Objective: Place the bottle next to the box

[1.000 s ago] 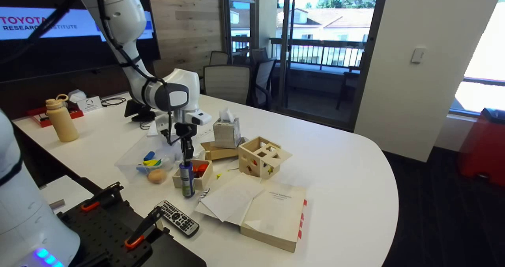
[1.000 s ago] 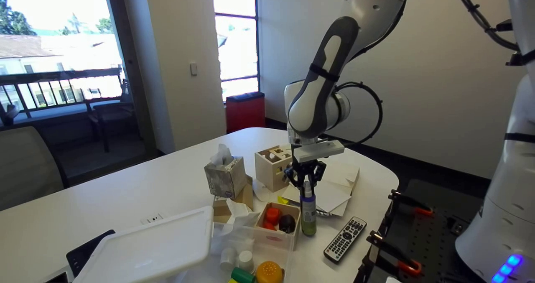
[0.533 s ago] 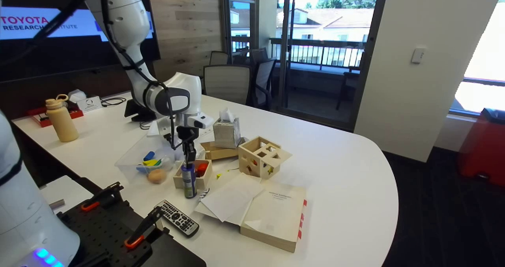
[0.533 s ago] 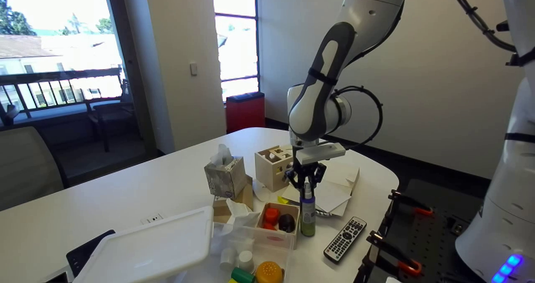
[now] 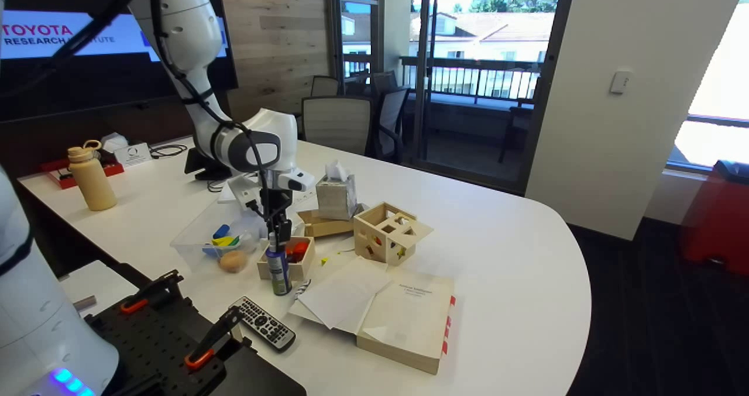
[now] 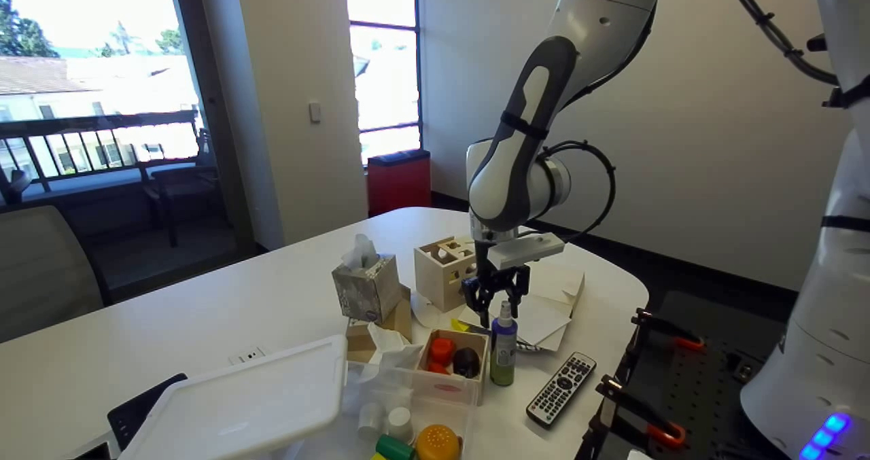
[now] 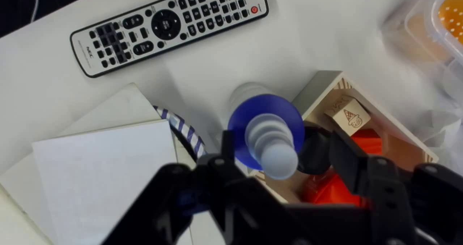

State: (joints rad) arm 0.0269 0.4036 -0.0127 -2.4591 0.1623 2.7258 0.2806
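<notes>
The slender bottle (image 6: pixel 503 359), purple-blue above and greenish below with a pale spray cap, stands on the table with a slight lean. It is right beside the small shallow wooden box (image 5: pixel 302 267) holding red pieces and a dark round one. Seen from above in the wrist view, the bottle's pale cap (image 7: pixel 267 131) lies between the spread fingers of my gripper (image 7: pixel 284 140). The left finger (image 7: pixel 228 143) is close to the blue shoulder, and whether it touches cannot be told. A gap separates the right finger (image 7: pixel 347 158) from the cap.
A remote control (image 6: pixel 561 388) lies near the bottle. Papers and a thick book (image 5: pixel 409 314) are on the other side. A wooden shape-sorter (image 5: pixel 383 238), a tissue box (image 6: pixel 370 290) and a clear plastic bin (image 5: pixel 193 238) stand around.
The arm came down slightly with the bottle, then the jaws, earlier shut on the bottle's cap, spread apart. The bottle now leans a little and is free of at least one finger.
</notes>
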